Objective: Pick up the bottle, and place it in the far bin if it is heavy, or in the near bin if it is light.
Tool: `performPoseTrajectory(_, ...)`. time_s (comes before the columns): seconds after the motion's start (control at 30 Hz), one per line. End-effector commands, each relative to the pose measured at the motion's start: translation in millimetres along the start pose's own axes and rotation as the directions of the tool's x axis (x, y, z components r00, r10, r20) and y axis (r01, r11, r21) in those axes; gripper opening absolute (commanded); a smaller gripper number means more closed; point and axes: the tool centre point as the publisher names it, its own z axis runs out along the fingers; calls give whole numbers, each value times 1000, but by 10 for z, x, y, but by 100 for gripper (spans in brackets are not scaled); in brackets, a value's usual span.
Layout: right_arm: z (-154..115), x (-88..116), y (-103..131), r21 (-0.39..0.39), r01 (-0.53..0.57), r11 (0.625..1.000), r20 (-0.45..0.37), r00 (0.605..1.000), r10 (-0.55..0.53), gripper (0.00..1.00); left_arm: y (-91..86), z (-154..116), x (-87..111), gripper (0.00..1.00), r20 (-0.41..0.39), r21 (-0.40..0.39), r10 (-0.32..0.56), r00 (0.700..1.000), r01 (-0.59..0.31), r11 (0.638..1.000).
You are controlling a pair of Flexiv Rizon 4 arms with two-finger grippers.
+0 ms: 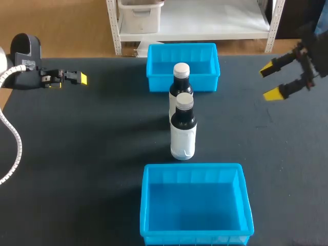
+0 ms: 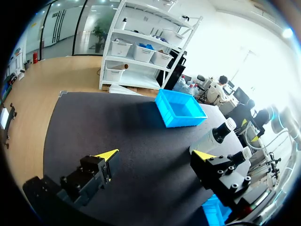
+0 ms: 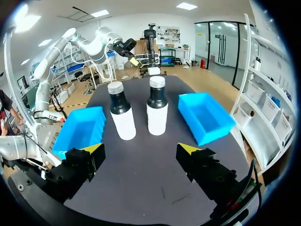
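1. Two dark, white-labelled bottles are standing mid-frame in the head view, the near bottle (image 1: 183,128) just below the far bottle (image 1: 181,77). Their print is too small to read.
2. The far bin (image 1: 156,82) is sitting at upper centre and the near bin (image 1: 145,205) at lower centre.
3. The left gripper (image 1: 79,78) is hovering at upper left and the right gripper (image 1: 270,81) at upper right — both spread wide, gripping nothing.

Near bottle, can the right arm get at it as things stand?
Probably yes. The right pincer hangs open off to one side of the near bottle, only bare table between them. The far bottle stands close behind, so a grasp could brush it.
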Motion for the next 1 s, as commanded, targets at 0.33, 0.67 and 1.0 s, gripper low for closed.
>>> performPoseTrajectory(0.33, 539, -215, 426, 10, 64, 998, 15, 998, -64, 100, 0, 0, 0, 100, 0, 0, 0, 1000, 0, 1000)
performPoseTrajectory(0.67, 863, -336, 479, -33, 63, 997, -8, 998, -63, 100, 0, 0, 0, 100, 0, 0, 0, 1000, 0, 1000)
performPoseTrajectory(1.0, 1126, -444, 508, -59, 65, 996, -9, 998, -65, 100, 0, 0, 0, 100, 0, 0, 0, 1000, 0, 1000)
